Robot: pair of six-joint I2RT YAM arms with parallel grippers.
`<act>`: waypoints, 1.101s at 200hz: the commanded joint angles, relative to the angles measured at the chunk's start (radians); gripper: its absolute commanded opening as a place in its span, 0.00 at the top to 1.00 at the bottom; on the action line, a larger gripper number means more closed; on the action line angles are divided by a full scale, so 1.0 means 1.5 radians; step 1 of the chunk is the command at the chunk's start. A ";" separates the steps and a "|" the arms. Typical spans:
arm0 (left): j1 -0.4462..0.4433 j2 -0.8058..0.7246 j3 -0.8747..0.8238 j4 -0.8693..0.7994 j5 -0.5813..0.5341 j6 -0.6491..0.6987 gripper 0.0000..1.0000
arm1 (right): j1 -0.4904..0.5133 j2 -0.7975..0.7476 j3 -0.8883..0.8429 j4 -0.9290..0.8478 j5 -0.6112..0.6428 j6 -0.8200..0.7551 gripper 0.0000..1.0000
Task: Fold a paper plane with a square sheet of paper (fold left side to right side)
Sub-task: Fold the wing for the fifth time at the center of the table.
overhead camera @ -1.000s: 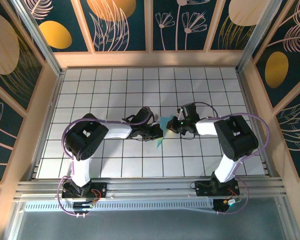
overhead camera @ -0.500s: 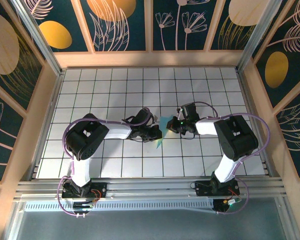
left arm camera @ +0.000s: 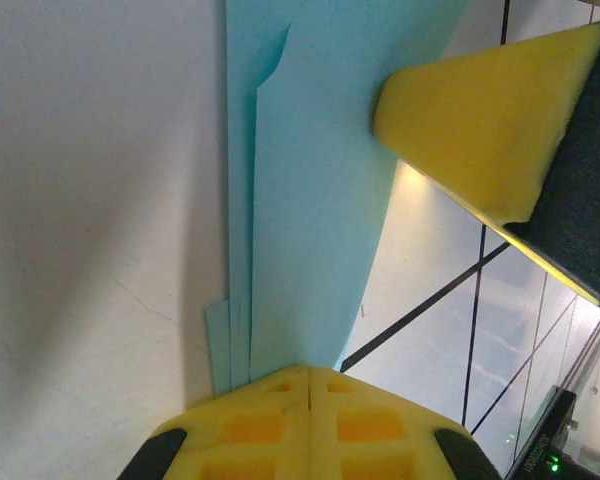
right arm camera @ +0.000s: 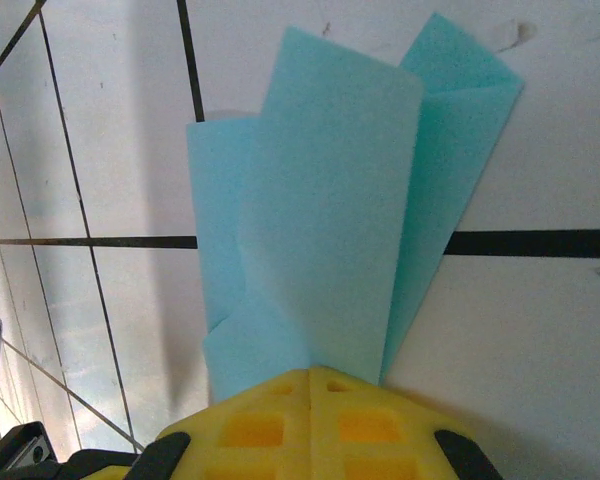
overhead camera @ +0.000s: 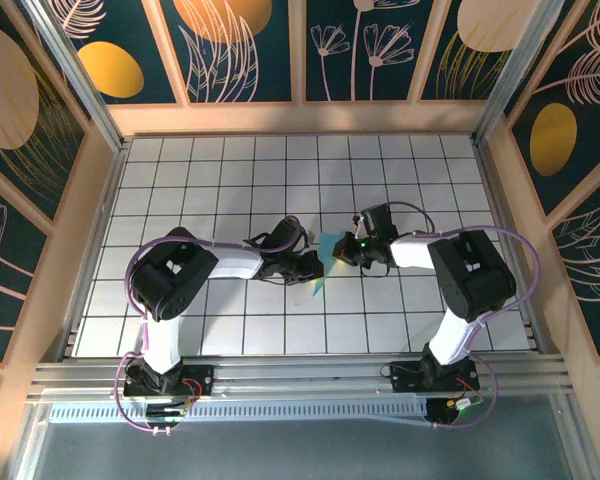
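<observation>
White tiles ruled in black cover the table (overhead camera: 230, 180), framed in pale wood beneath dark teal wall panels (overhead camera: 250, 50) painted with orange ovals and outlined flowers. At the table's middle lies the creased light-cyan sheet of paper (overhead camera: 319, 283). The left gripper (overhead camera: 316, 266) and right gripper (overhead camera: 342, 250) each pinch it, fingers closed tight.

Folded paper (overhead camera: 329, 243) sits between left hand (overhead camera: 314, 266) and right hand (overhead camera: 343, 250).
</observation>
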 commanded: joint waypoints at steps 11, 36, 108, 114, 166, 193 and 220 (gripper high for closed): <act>-0.005 0.027 -0.015 -0.064 -0.049 0.016 1.00 | 0.002 -0.054 0.031 -0.027 0.017 -0.032 1.00; -0.010 0.033 -0.006 -0.089 -0.075 0.025 1.00 | 0.003 -0.087 0.002 -0.016 0.014 -0.033 1.00; -0.018 0.041 0.004 -0.141 -0.126 0.040 1.00 | 0.036 -0.064 -0.067 0.094 -0.015 0.010 1.00; -0.019 0.042 0.018 -0.145 -0.129 0.042 1.00 | 0.037 -0.057 -0.065 0.099 -0.016 0.011 1.00; -0.020 0.047 0.035 -0.167 -0.144 0.047 1.00 | 0.043 -0.006 -0.042 0.088 0.010 -0.004 1.00; -0.020 0.046 0.037 -0.180 -0.155 0.051 1.00 | 0.040 0.007 -0.039 0.086 0.024 -0.010 1.00; -0.020 0.045 0.038 -0.195 -0.165 0.055 1.00 | 0.026 0.015 -0.032 0.078 0.027 -0.017 1.00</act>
